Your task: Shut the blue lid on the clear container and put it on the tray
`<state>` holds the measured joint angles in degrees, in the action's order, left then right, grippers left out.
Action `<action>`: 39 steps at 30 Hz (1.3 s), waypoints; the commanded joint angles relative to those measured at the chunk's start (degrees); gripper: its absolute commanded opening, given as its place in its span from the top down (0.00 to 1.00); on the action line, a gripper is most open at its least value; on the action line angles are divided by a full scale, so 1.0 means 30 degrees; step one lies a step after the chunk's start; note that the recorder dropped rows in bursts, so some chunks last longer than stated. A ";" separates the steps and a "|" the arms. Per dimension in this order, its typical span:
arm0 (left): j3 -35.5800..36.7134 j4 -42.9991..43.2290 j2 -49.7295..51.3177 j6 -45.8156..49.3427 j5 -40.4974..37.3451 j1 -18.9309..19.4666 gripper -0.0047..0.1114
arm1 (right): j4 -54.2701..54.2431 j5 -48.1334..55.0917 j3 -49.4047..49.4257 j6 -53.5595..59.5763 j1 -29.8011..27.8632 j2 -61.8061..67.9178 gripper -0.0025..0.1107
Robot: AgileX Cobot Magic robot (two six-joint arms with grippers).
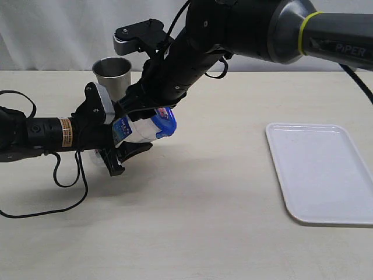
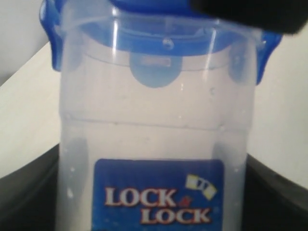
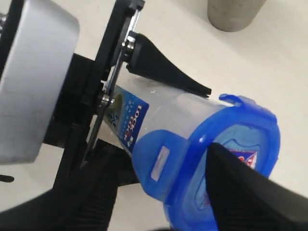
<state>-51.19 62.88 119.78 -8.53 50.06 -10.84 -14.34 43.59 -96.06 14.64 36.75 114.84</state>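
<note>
The clear container with its blue label lies nearly level above the table, and my left gripper is shut round its body. In the left wrist view the container fills the picture between dark jaws. The blue lid sits on its mouth, facing the tray. My right gripper is open and straddles one lid edge. One finger lies over the stickered top face of the lid. The other finger stands a little off a flap folded down the container's side.
A tapered steel cup stands just behind the two grippers. The white tray lies flat at the right, well away from the container. The right arm reaches across from the upper right. A black cable loops on the table at the left.
</note>
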 commanded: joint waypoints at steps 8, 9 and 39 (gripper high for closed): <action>0.0027 0.0509 0.0066 -0.0220 0.0309 -0.0164 0.96 | 0.0893 0.0138 -0.0343 -0.0617 0.0074 0.1284 0.69; 0.0027 0.0509 0.0066 -0.0220 0.0330 -0.0164 0.96 | 0.1353 0.0225 -0.0343 -0.0617 0.0219 0.1441 0.69; 0.0027 0.0579 0.0066 0.0223 0.1666 -0.0164 0.96 | 0.5496 0.2472 -0.2059 -0.1383 -0.0201 -0.2468 0.50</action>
<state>-51.19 65.11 119.78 -8.13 51.79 -11.29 3.08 48.47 -102.35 9.83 38.45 109.87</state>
